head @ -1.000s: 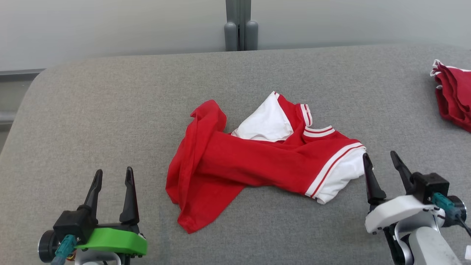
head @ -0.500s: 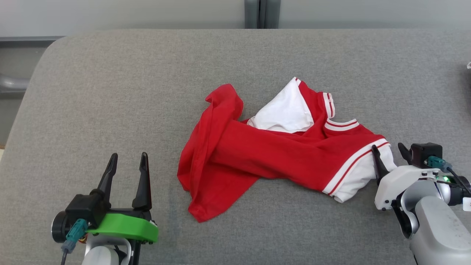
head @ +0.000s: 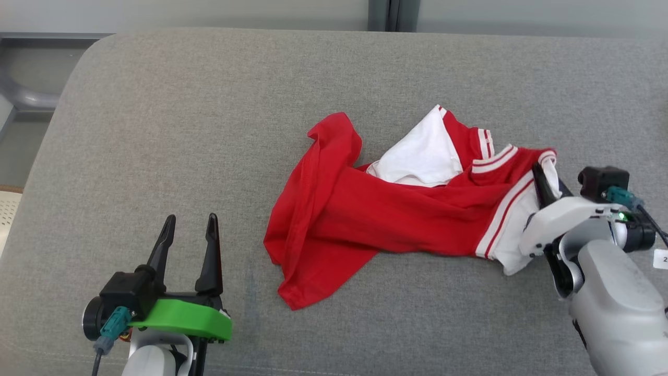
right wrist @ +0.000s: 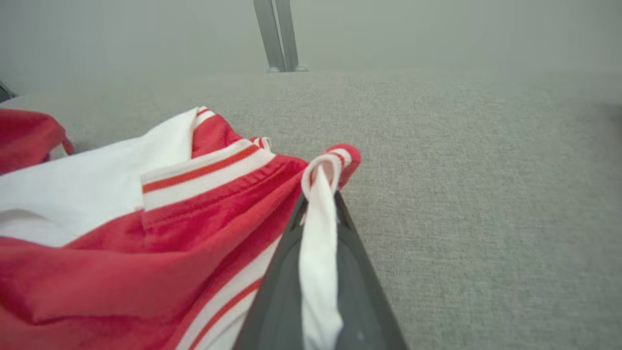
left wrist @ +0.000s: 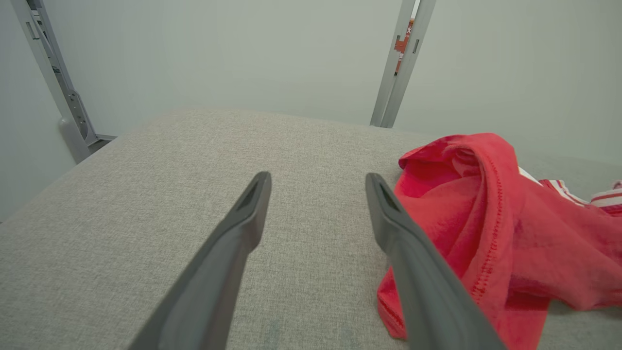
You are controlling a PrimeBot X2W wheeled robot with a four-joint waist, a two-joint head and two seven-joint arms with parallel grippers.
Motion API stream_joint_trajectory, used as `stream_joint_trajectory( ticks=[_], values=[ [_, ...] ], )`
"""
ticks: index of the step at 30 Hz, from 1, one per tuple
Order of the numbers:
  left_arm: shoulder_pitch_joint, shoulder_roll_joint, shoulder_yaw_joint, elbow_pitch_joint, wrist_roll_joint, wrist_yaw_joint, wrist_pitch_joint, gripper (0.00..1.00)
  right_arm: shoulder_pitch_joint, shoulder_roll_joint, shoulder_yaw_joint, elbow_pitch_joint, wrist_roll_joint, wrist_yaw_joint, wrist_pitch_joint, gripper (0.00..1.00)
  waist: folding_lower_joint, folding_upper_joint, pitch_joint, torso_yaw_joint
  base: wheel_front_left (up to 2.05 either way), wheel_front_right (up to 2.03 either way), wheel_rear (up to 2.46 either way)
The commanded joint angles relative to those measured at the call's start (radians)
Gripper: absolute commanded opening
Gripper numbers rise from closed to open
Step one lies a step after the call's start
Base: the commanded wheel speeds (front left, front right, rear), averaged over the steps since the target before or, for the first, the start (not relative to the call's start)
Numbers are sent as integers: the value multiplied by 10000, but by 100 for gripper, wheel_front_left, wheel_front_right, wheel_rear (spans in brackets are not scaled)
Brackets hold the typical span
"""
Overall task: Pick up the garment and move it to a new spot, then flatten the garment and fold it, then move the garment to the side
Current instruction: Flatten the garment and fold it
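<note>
Red garment (head: pixel 396 209) with white panels and striped trim, crumpled, lying centre-right on the grey cushion (head: pixel 182 130). Bunched in loose folds: red tail trailing toward near-left, white panel showing at the far side, striped cuff at the right end. Right end drawn up into a small peak over the fingertips. Pinched there by the right gripper (head: pixel 540 175): fingers clenched on the white sleeve fabric just under the striped cuff, a strip of white cloth squeezed between them in the right wrist view. Rest of the cloth slack on the cushion. Left gripper (head: pixel 190 218) at near-left, fingers released and spread, pointing away from the robot, gripping nothing, near the red tail but apart from it. Grey metal post (head: pixel 392 14) behind the cushion's far edge, pale wall beyond.
</note>
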Motion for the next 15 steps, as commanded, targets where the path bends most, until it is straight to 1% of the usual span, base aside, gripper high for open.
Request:
stream_joint_trajectory(
  ticks=[1,6,11,12,13,15],
  values=[
    [-115,3,12,-13,-118,59,-2,100,-289,-41,24,-227,173,0,-193,0,-1,0,18,-13,0,0,0],
    [-250,3,-82,-58,-173,75,-2,100,-859,174,127,-485,348,0,-409,0,-1,0,139,56,0,0,0],
    [-371,2,-153,-64,-221,121,-2,100,-1459,573,210,-45,240,0,-444,0,-1,0,305,134,0,0,0],
    [-386,2,-174,-49,-242,127,-2,100,-1545,627,248,141,204,0,-446,25,-1,0,334,141,0,0,0],
    [-406,2,-202,-31,-275,130,-2,100,-1665,693,331,396,159,0,-450,100,-1,0,369,153,0,0,0],
    [-439,4,-264,2,-309,139,-2,100,-1917,713,403,720,140,0,-457,100,-1,0,418,181,0,0,0]
  ],
)
